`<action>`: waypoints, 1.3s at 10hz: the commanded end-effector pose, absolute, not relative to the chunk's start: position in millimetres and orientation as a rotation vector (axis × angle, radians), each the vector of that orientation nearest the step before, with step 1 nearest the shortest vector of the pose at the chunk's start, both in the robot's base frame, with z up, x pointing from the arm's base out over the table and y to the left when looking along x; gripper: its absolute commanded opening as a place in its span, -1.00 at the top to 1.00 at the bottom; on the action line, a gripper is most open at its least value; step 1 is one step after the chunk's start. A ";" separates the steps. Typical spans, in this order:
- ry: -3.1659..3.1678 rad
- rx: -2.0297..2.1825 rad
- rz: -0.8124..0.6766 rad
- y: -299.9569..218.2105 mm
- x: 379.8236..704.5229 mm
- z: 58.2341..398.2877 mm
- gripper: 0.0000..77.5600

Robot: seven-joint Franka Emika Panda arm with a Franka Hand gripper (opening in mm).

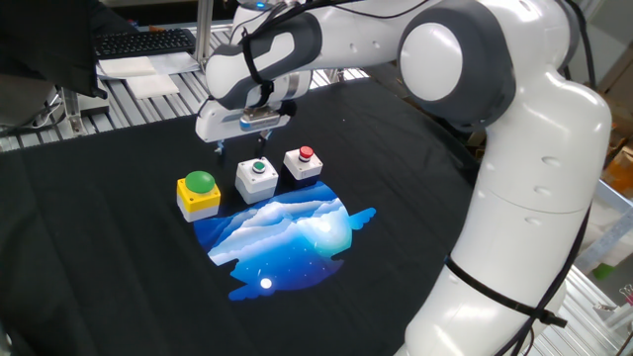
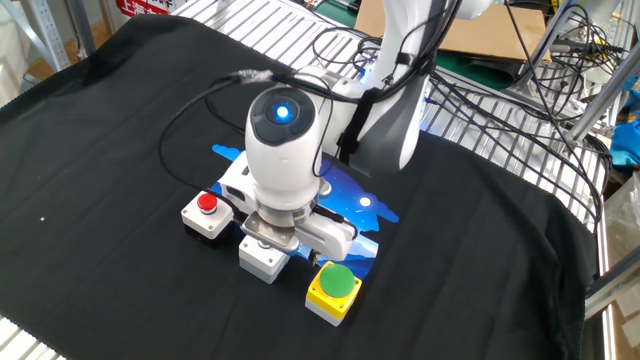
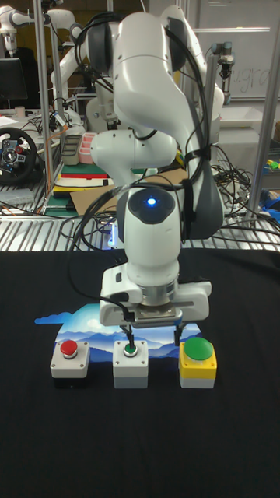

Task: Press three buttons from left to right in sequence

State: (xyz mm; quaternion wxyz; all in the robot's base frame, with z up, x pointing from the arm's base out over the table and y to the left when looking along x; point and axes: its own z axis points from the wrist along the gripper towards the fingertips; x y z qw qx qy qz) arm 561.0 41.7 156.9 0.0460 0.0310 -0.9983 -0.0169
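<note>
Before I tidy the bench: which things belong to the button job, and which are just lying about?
Job: yellow box with green dome; white box with green button; white box with red button; gripper.
Lying about: keyboard; steering wheel; blue mountain print.

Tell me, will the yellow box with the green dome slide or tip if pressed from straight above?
The yellow box probably won't tip: it looks squat, with a flat base, and its green dome sits centred. It rests on black cloth, which likely grips somewhat, so sliding seems unlikely. An off-centre push might rock it.
</note>
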 end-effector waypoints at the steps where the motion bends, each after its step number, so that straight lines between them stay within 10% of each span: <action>1: -3.036 0.084 -0.040 42.1 562.1 157.8 -1.00; 13: -3.033 0.084 -0.045 35.6 558.2 146.4 -1.00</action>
